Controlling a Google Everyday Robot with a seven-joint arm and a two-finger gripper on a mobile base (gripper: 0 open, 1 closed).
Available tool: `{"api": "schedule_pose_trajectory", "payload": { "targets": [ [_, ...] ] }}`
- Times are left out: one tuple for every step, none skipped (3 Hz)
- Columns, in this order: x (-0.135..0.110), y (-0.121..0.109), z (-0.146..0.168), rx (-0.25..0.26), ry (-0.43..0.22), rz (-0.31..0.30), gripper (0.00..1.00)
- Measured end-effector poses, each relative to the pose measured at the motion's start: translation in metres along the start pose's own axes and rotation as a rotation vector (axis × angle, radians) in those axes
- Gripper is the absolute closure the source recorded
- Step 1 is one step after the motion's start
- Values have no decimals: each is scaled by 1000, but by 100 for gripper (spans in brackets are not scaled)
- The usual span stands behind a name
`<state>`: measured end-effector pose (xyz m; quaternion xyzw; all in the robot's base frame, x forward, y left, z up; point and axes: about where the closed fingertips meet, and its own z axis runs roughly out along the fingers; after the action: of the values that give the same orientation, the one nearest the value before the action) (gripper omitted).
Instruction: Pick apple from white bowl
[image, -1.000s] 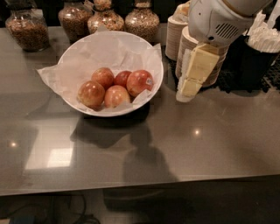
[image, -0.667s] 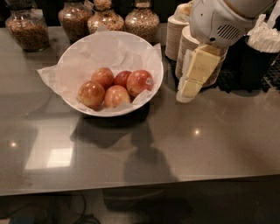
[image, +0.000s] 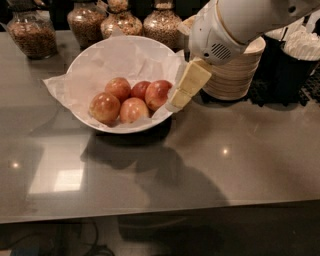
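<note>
One white bowl (image: 122, 128) on the desk (image: 240, 150) holds five apples. The big red apple (image: 158, 94) lies just left of the gripper (image: 175, 103). I cannot tell if the gripper is spread or pressed together.

Your gripper (image: 179, 98) hung at the white bowl's (image: 127, 130) right rim beside the apple (image: 158, 93). Stacked paper bowls (image: 235, 75) crowded its right, and open counter (image: 240, 165) lay in front.

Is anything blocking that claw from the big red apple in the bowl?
Nothing visible does. The gripper hangs by the right rim of the white bowl, just beside the apple; the other apples lie left.
</note>
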<state>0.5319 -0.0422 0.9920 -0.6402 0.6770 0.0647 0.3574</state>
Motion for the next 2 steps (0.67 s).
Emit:
{"api": "schedule_pose_trajectory", "payload": {
  "targets": [
    [-10, -12, 20, 2, -70, 21, 12],
    [-13, -19, 32, 4, -108, 40, 29]
  ]
}}
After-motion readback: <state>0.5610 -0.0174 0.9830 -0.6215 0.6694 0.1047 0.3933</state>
